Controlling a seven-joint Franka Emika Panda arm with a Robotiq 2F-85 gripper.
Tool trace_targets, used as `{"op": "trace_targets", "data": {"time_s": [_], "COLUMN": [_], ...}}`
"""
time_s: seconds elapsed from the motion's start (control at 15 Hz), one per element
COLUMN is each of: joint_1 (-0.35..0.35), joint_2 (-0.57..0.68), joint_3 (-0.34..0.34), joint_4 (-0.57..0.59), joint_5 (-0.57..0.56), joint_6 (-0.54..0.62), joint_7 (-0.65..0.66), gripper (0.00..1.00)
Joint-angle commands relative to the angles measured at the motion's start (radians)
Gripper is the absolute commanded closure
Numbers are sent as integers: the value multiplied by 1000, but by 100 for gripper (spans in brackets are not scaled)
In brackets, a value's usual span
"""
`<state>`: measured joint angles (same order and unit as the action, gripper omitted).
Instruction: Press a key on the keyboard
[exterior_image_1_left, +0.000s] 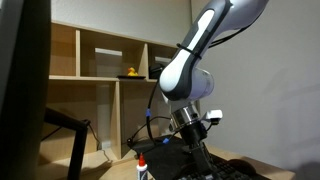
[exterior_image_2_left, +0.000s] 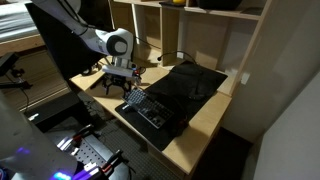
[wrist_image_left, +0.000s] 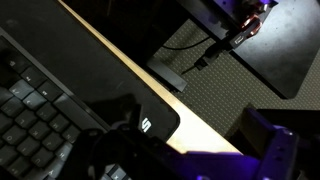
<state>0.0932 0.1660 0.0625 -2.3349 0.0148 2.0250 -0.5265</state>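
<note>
Keyboard (exterior_image_2_left: 148, 108): black plastic, matt, with a slight sheen on the keycaps in the wrist view. Black pad (wrist_image_left: 120, 80) beside it: smooth, faint gloss. Worktop (exterior_image_2_left: 205, 125): pale wood, smooth, satin finish. Shelving (exterior_image_1_left: 100, 55): same pale wood, matt. Arm shell (exterior_image_1_left: 200, 45): white plastic, glossy highlights. Duck (exterior_image_1_left: 129, 72) on the shelf: yellow, shiny, plastic or rubber, can't tell which. Dark sheet (exterior_image_2_left: 190, 80) at the back of the worktop: matt black, cloth or foam, unclear. Floor (wrist_image_left: 235, 95): rough woven carpet, grey.
</note>
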Motion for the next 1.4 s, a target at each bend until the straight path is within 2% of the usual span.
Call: {"op": "trace_targets", "data": {"time_s": [0.0,0.13,0.2,0.27,0.4,0.53,0.73,0.87,0.93,1.0,1.13,1.27,1.33], "joint_1": [-23,-24,-27,-19,-19,-17,-14,-20,-26,-14,-14,-13,-19], "joint_2": [1,4,13,1,1,9,7,0,-1,1,1,-5,-5], "joint_3": [17,19,23,19,20,25,32,40,43,35,38,47,53], "joint_4": [4,9,24,4,6,16,10,-4,-5,6,6,-4,-7], "joint_5": [34,63,93,53,75,-22,-108,-103,-45,-79,-64,-112,-75], "joint_6": [-14,-37,-122,-40,-91,-88,-34,34,38,0,14,69,86], "joint_7": [30,35,22,30,30,-86,-186,-279,-291,-233,-257,-350,-382], "gripper": [0,0,0,0,0,0,0,0,0,0,0,0,0]}}
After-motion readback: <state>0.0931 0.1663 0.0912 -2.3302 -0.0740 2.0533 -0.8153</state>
